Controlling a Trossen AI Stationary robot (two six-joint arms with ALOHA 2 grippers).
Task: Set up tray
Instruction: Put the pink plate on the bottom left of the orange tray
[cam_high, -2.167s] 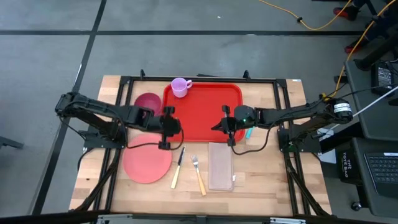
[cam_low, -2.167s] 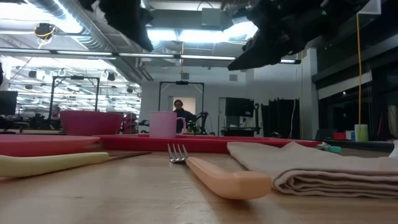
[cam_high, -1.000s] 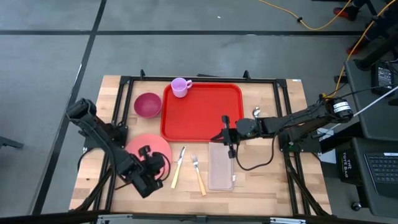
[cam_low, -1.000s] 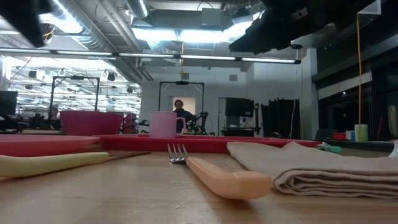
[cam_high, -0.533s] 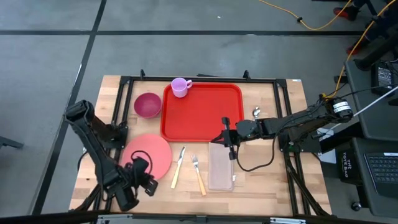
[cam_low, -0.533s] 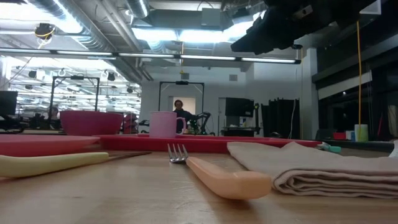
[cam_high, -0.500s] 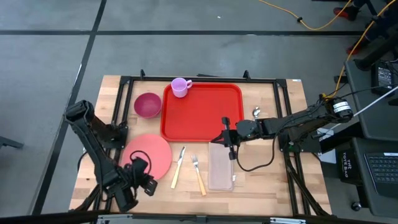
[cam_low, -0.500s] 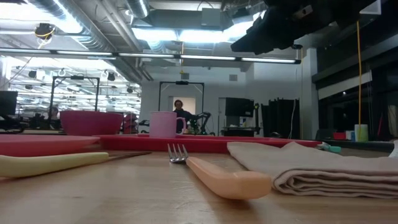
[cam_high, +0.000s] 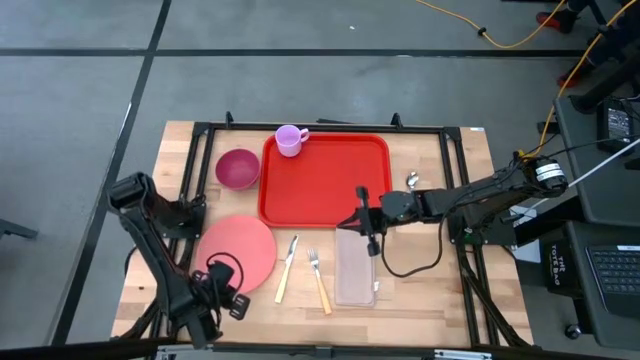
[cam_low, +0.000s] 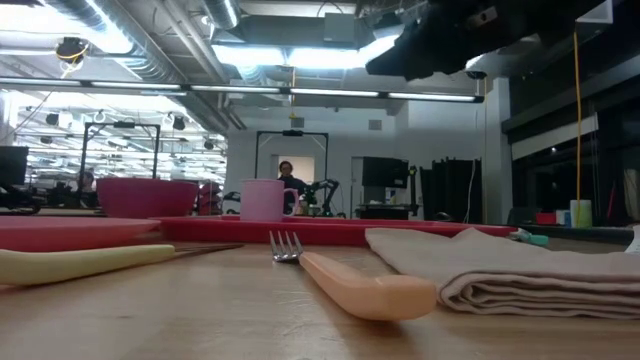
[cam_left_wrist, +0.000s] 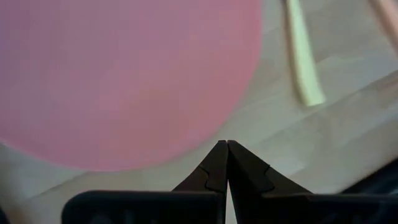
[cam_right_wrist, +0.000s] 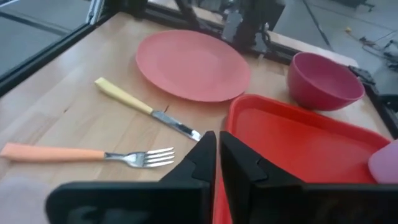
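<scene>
Coming down, the left gripper (cam_high: 236, 305) is by the plate's near edge, fingers pressed together; the right gripper (cam_high: 366, 222), barely parted, is hovering over the tray's (cam_high: 320, 180) five-o'clock rim, empty.

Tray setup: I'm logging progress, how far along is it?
Barely started. The tray carries only the cup. Nothing is in hand: the right gripper sits at the tray's near edge, the left gripper shut by the plate. Bowl, knife, fork and napkin remain on the table.
</scene>
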